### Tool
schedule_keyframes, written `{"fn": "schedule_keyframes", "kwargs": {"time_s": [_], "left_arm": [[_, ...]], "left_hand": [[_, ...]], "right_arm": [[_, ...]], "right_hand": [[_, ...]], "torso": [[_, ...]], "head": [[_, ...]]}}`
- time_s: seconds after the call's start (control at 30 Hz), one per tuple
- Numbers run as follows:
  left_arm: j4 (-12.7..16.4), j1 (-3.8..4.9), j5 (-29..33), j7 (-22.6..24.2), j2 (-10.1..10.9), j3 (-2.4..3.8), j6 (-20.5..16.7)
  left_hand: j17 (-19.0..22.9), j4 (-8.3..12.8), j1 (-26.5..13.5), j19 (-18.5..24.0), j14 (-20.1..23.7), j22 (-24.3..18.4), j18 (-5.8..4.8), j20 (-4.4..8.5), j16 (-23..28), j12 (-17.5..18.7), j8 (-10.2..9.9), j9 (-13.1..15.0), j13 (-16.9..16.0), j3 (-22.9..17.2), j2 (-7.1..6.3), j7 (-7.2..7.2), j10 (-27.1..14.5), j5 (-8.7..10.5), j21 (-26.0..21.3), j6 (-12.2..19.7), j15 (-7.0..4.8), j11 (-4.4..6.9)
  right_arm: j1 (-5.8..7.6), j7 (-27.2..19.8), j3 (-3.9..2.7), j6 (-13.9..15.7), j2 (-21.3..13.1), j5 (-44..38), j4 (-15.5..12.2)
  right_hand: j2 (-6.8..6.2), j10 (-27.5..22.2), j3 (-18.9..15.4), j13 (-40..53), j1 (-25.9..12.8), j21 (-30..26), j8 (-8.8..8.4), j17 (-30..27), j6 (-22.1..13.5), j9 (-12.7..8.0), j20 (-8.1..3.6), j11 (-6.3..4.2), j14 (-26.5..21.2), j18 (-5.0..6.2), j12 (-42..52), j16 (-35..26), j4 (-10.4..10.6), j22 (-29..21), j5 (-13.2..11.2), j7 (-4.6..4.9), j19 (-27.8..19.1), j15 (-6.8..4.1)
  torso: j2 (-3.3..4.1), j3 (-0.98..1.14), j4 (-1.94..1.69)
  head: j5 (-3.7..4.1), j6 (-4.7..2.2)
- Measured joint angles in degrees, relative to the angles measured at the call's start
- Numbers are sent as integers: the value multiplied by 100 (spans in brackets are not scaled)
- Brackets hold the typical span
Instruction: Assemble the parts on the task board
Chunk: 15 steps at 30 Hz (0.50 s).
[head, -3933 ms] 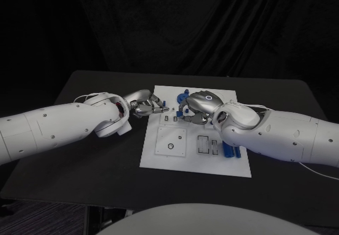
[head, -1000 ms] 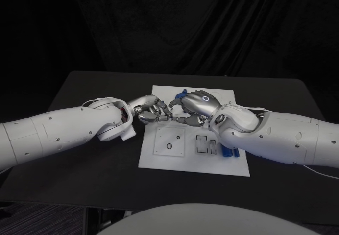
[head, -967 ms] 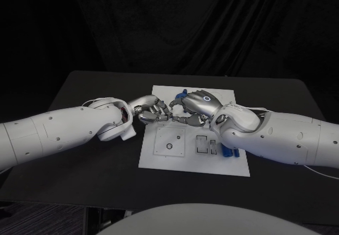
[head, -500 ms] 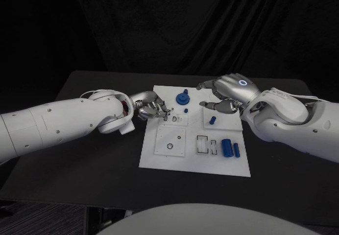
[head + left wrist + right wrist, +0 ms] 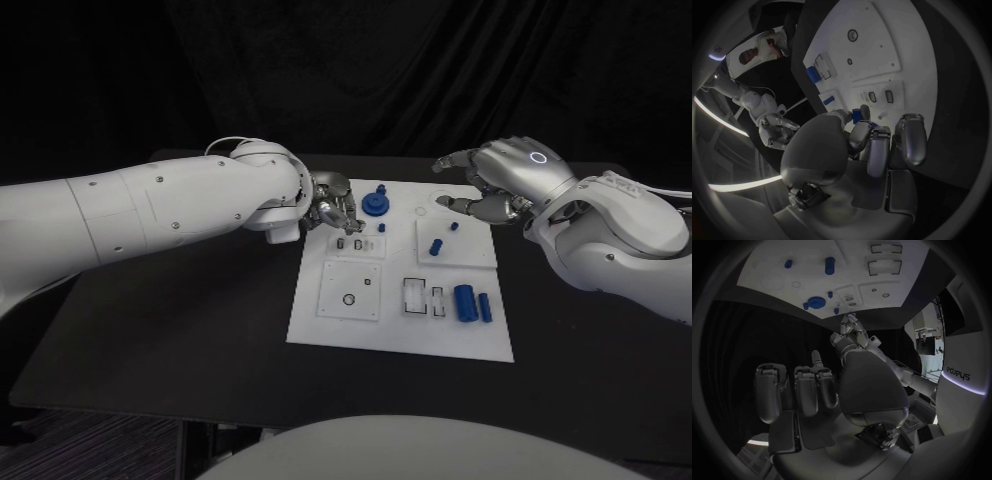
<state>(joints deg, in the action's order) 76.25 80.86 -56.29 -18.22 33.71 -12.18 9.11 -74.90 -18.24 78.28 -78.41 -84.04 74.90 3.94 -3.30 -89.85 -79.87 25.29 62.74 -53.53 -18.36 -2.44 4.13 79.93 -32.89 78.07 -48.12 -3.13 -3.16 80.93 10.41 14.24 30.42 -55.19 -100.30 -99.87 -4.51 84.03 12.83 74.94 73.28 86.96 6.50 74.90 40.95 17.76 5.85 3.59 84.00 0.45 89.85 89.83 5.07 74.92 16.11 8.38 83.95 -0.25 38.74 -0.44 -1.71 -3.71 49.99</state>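
Now the left hand [image 5: 333, 203] hovers with fingers curled, perhaps holding something small, at the far left edge of the white task board [image 5: 332, 325]. Right hand [image 5: 500, 180] floats spread, far right. Blue round part [image 5: 375, 206] stands nearby; approach slowly, fingertips aligned above it.

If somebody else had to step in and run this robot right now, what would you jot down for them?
Left hand: fingers curled at the task board's far left edge; whether it holds anything I cannot tell.
Right hand: open, raised past the board's far right corner, holding nothing.
Done: blue round part stands on the board's far side.
Left: blue cylinder and slimmer blue piece lie loose on the board's right; small blue pieces also there.
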Motion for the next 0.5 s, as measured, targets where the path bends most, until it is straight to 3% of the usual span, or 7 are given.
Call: {"fn": "schedule_keyframes", "kwargs": {"time_s": [0.2,0.5], "left_arm": [[-231,21,-42,-555,-384,0,460],[-499,34,-66,-1112,-715,-1,770]], "left_hand": [[0,17,-91,21,0,0,1,21,0,-1,-82,-53,0,15,29,18,0,246,-98,-23,1,0],[0,104,-181,21,1,0,0,21,0,-85,-89,-86,-2,-40,1,19,1,256,-98,-63,2,0]], "right_arm": [[6,48,0,-29,-13,-26,-25],[4,79,0,-58,-77,-41,-40]], "right_hand": [[30,0,14,0,30,0,28,0,59,9,0,0,0,0,0,0,14,0,0,-2,0,0],[30,-21,14,-1,30,0,50,0,100,15,0,-21,0,0,0,0,14,-1,0,-3,0,0]], "torso": [[-38,62,56],[-75,144,65]], "head": [[-3,0],[26,0]]}}
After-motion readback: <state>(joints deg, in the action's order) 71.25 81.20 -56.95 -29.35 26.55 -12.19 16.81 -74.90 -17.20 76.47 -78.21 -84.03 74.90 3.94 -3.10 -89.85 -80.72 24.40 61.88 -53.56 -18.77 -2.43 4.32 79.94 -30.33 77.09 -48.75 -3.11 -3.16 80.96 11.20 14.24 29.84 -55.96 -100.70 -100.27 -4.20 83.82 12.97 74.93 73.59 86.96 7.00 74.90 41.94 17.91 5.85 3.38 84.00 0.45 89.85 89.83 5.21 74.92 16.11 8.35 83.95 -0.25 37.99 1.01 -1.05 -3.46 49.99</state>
